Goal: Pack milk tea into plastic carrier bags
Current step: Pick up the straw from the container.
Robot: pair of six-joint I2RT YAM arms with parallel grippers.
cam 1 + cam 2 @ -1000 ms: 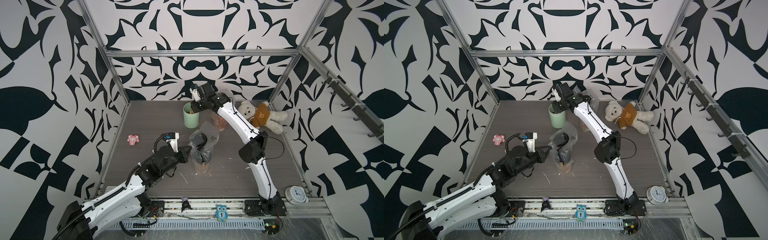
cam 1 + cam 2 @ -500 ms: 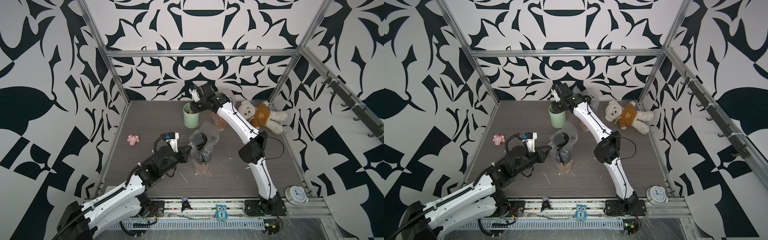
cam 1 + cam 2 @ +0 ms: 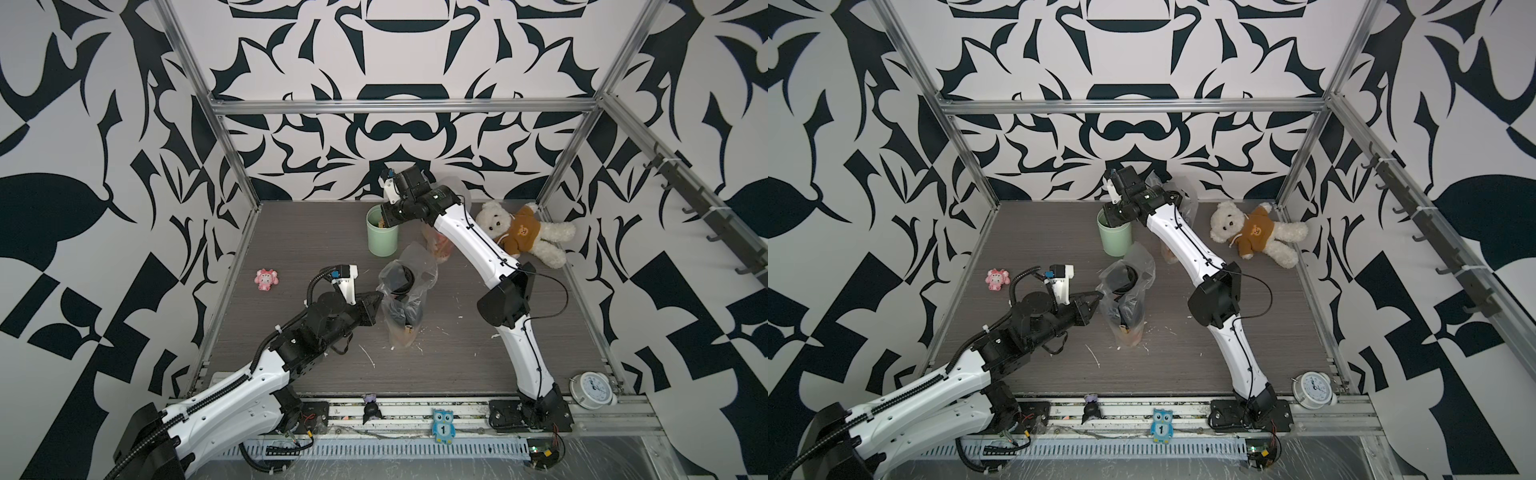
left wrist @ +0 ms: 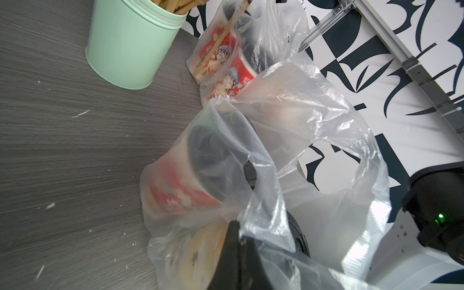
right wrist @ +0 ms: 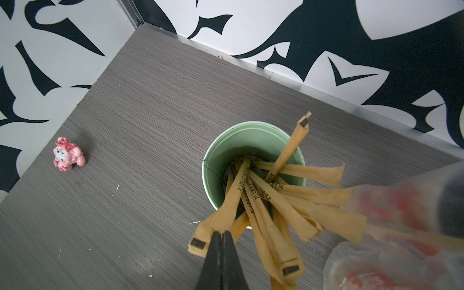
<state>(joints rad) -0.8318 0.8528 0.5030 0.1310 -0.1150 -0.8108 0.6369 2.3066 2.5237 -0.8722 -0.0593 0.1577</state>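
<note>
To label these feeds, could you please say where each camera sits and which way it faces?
Both top views: high in front, looking down on the table; left arm and right arm show.
Left wrist: faces a plastic carrier bag; left end effector shows.
Right wrist: looks down into the mint-green cup; right end effector shows.
All share that cup.

Mint cup (image 3: pixel 382 239), teddy bear (image 3: pixel 521 232), pink toy (image 3: pixel 266 279) and clock (image 3: pixel 592 387) lie scattered.

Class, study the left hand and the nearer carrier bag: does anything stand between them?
Nothing visible does. The left hand is shut directly on the nearer carrier bag's thin plastic near its top, and two lidded cups already sit inside it.
</note>
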